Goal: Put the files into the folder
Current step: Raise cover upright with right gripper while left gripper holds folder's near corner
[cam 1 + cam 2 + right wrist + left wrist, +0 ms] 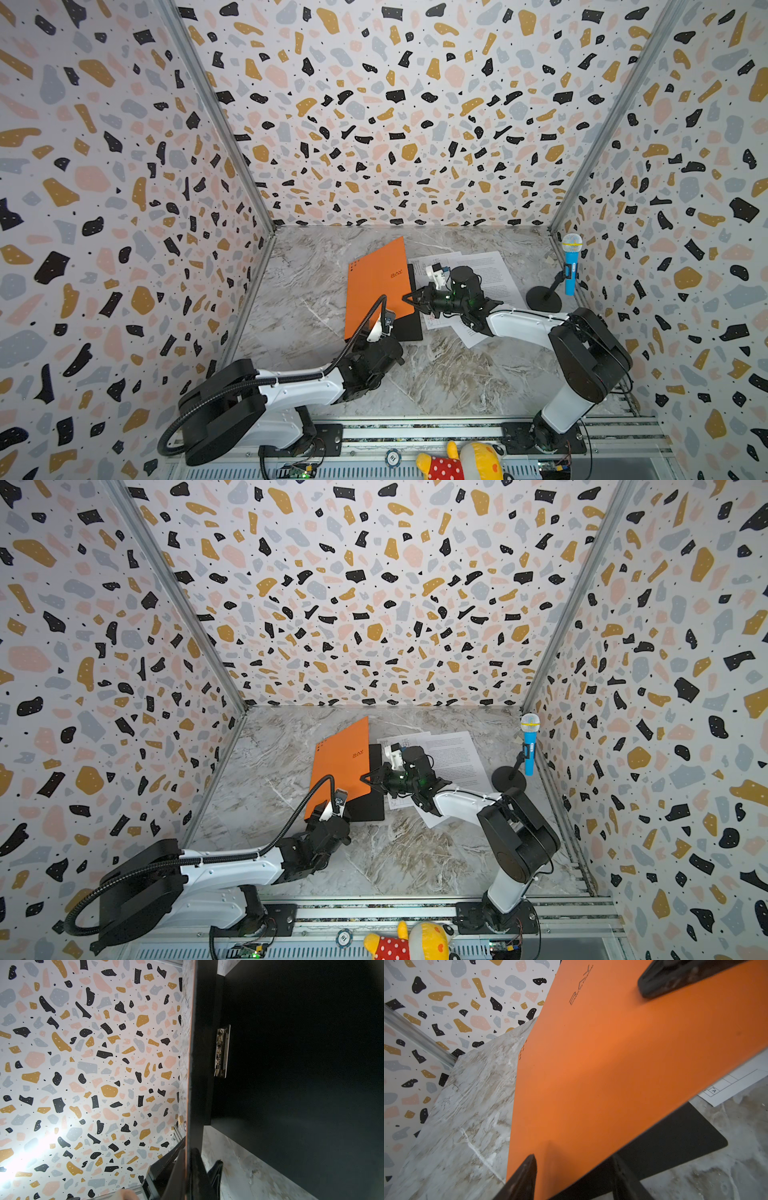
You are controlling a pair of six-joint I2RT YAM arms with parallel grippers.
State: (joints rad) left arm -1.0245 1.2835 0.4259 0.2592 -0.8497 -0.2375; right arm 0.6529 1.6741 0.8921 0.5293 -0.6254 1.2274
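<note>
On the marble bench [311, 299], the folder [376, 286] lies near the middle with its black back panel [409, 328] flat and its orange cover raised at a slant, hinged along the left side. The cover's dark logo [580, 985] reads roughly "RAY"; the fine line beneath it is too small to read. A cluster of dots [355, 266] marks its far left corner. In the right wrist view the metal clip [222, 1051] sits by the spine on the black inside.

The right gripper [409, 298] has its jaws closed on the cover's free right edge. The left gripper [574, 1161] is at the cover's near edge, its jaws apart with one on each side of the board, not pinching it.

The files [494, 274] lie fanned just right of the folder, partly under the right arm. Their print is illegible, though a grid box on the drawing sheet shows an "A" [714, 1091].

Open bench runs left of the folder to the wall and forward between the arms. A blue microphone [570, 270] stands by the right wall.
</note>
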